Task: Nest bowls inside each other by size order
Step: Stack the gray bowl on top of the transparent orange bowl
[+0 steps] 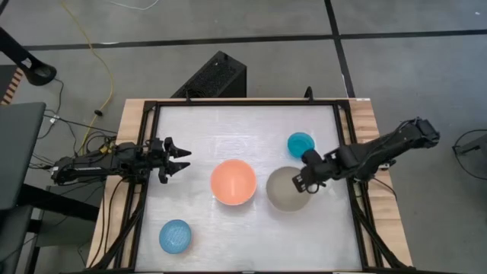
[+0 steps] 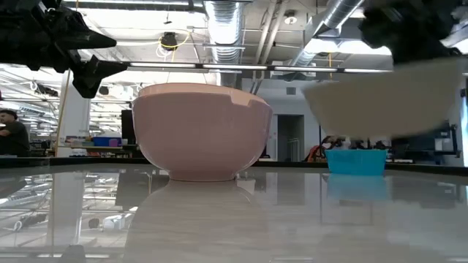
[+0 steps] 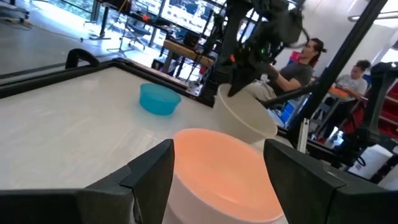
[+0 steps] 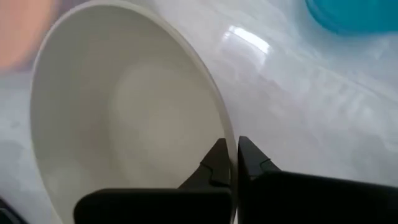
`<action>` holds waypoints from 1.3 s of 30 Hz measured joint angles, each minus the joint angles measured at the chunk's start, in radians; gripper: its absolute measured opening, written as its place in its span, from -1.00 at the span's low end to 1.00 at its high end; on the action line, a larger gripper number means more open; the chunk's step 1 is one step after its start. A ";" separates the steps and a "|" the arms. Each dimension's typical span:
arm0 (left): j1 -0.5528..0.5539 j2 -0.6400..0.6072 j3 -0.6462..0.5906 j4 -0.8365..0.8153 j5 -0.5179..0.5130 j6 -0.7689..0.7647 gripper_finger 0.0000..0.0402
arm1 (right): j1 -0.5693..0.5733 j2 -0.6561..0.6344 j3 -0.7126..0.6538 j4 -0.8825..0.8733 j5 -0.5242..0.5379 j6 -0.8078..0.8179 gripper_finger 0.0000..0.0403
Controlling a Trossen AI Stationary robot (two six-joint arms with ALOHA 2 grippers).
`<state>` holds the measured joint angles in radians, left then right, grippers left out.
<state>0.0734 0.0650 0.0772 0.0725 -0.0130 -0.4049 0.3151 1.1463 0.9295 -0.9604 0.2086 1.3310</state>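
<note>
The salmon-pink bowl [image 1: 233,182] stands upright on its base mid-table; it also shows in the low view [image 2: 205,131]. My right gripper [image 1: 307,180] is shut on the grey-beige bowl [image 1: 285,190], which hangs above the table just right of the pink one [image 2: 387,95]. The small teal bowl [image 1: 300,143] stands behind it. The light blue bowl [image 1: 176,236] stands at the near left. My left gripper [image 1: 185,158] is open and empty, in the air left of the pink bowl. No separate cream-white bowl shows. My right gripper pinches the grey-beige bowl's rim [image 4: 227,144] on its right side, one finger inside the bowl and one outside. The fingers come slanting down from the table's right. The bowl is lifted clear of the table and tilted, its opening still facing up [image 2: 380,84].
A dark frame [image 1: 243,102] runs round the white table top. Bare table lies between the pink bowl and the light blue bowl and along the near edge. People sit in the room beyond the table [image 3: 298,62].
</note>
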 joint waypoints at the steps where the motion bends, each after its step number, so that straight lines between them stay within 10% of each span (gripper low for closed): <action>1: 0.000 0.000 0.000 0.000 0.001 0.003 0.18 | -0.014 0.009 0.028 -0.003 0.003 -0.015 -1.00; 22: 0.000 0.000 0.000 -0.015 0.070 0.017 0.18 | -0.228 0.484 0.603 0.108 0.030 -0.453 -1.00; 39: 0.000 0.000 0.000 -0.037 0.088 -0.002 0.18 | -0.261 0.656 0.639 0.316 -0.084 -0.490 -1.00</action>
<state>0.0736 0.0650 0.0776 0.0355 0.0746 -0.4065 0.0544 1.8019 1.5687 -0.6439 0.1246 0.8414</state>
